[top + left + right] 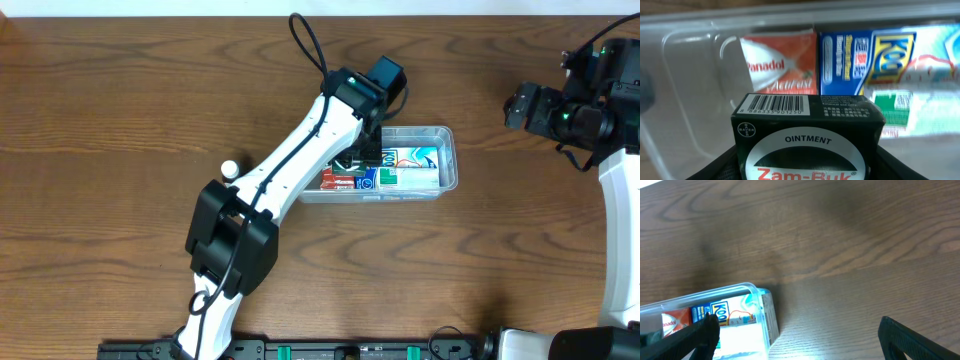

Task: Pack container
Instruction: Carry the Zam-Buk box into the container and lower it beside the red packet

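The container (450, 165) sits mid-table, slightly right of centre, open wood all round its rim. Inside there's a red Panadol ActiFast packet (782, 65), a blue "Koo..." packet (870, 55) and some bare floor beside them. The left gripper (807, 167) pinches a black Zam-Buk Ointment box (805, 120) over it. The right gripper (800, 342) is spread wide, well off right.

A dark Zam-Buk ointment box (807, 135) is sitting clamped in the left claw (807, 170), label facing up, close above the clear container (685, 75). Inside, a red Panadol packet (782, 62) is lying beside a blue Kool packet (867, 60), with a green-and-white box (892, 107) just next to them.
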Controlling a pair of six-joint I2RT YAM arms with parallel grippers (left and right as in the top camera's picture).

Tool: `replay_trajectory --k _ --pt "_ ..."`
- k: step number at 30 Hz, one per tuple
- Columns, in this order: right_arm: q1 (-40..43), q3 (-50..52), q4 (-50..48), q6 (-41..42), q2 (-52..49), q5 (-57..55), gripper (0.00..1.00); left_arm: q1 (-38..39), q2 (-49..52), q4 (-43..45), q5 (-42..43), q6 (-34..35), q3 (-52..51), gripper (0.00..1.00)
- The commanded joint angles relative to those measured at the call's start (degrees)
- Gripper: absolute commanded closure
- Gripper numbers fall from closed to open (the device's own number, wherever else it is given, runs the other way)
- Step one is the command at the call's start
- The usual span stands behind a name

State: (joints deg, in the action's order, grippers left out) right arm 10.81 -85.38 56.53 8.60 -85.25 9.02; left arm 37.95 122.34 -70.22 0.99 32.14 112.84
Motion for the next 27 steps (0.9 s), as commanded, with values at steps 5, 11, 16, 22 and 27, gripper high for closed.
replay_trajectory --k 5,11,16,22,27 --pt "0.4 -0.1 0.0 0.6 -0.3 0.0 0.01 -1.2 1.1 0.2 -1.7 1.6 -0.2 0.37" --pt "0.4 -0.1 0.0 0.6 -0.3 0.0 0.01 -1.2 2.0 2.2 -1.7 1.6 -2.3 0.37" --pt "0.4 -0.1 0.0 0.6 -0.3 0.0 0.01 -1.3 2.0 3.7 -1.7 1.6 -4.8 0.37" --pt "0.4 -0.1 0.0 0.6 -0.3 0.0 0.01 -1.3 2.0 6.5 -1.7 1.9 -7.8 0.37" --pt "0.4 -0.1 0.0 0.6 -0.3 0.0 0.01 -1.3 2.0 8.6 -1.7 2.5 -9.0 0.37"
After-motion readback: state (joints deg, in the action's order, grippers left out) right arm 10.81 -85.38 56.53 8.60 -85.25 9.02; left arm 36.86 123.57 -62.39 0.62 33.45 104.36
